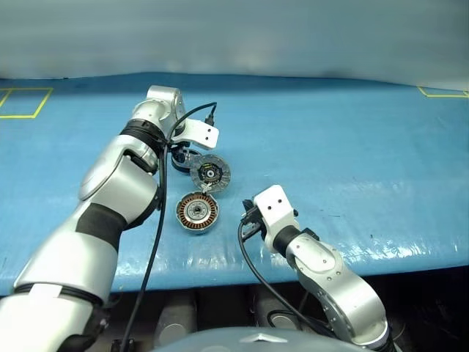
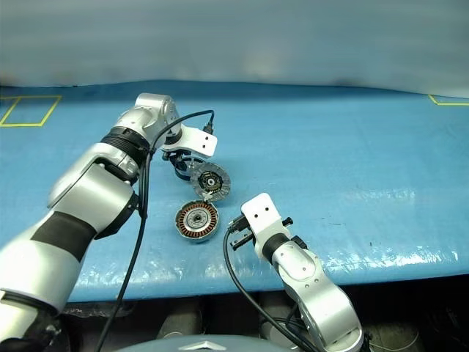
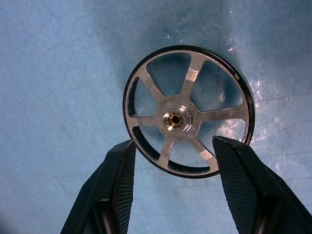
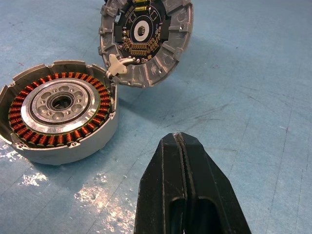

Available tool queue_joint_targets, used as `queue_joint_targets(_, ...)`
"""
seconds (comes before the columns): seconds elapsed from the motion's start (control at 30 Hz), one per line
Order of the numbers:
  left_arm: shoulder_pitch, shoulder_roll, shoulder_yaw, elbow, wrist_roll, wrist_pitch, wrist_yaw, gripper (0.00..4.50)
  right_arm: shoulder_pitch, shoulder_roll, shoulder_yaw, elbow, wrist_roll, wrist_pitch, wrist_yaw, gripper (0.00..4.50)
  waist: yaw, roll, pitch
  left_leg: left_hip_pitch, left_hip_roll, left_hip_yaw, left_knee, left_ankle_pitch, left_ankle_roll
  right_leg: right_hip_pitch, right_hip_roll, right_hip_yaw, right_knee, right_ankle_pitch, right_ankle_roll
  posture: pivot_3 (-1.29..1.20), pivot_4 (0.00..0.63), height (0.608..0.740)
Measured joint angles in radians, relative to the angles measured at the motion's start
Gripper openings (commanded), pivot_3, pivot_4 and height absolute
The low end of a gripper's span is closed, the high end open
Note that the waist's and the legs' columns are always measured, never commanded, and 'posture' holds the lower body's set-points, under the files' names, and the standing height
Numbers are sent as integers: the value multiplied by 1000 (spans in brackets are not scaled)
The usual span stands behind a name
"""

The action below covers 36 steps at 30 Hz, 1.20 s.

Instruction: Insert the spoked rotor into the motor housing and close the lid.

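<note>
Item: spoked rotor (image 3: 187,111), a thin dark-rimmed ring with bright metal spokes, open gaps and a small brass-coloured hub. It lies flat on the blue table cover (image 1: 352,147), well back from the cover's near edge, just behind the lid (image 1: 210,173) and motor housing (image 1: 197,210). Handling, as judged: light, stiff, hard and smooth, likely to slip or skid on the glossy cover; the narrow rim gives little purchase, so take it across the rim from both sides, squarely, or by one spoke. Left gripper (image 3: 174,158): fingers spread, straddling the rotor's near rim, contact uncertain, not yet clamped. Right gripper (image 4: 183,161): fingers pressed together, empty, poised near the housing. Lid: tilted, leaning on the housing's rim, segmented face up.
</note>
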State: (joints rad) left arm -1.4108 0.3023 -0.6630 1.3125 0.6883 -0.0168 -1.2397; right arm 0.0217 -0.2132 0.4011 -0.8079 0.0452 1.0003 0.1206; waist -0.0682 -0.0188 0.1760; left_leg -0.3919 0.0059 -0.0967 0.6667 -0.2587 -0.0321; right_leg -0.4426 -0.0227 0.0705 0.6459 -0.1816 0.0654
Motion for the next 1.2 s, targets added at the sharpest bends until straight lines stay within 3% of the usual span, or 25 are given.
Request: queue_joint_targets(1.2, 21, -59, -12, 19, 15, 7, 84, 2714, 84, 14, 4, -56, -36, 2, -79, 0, 0, 0, 0, 0, 0, 0, 1, 0, 0, 1, 0, 0, 0, 0, 0, 0, 150, 740)
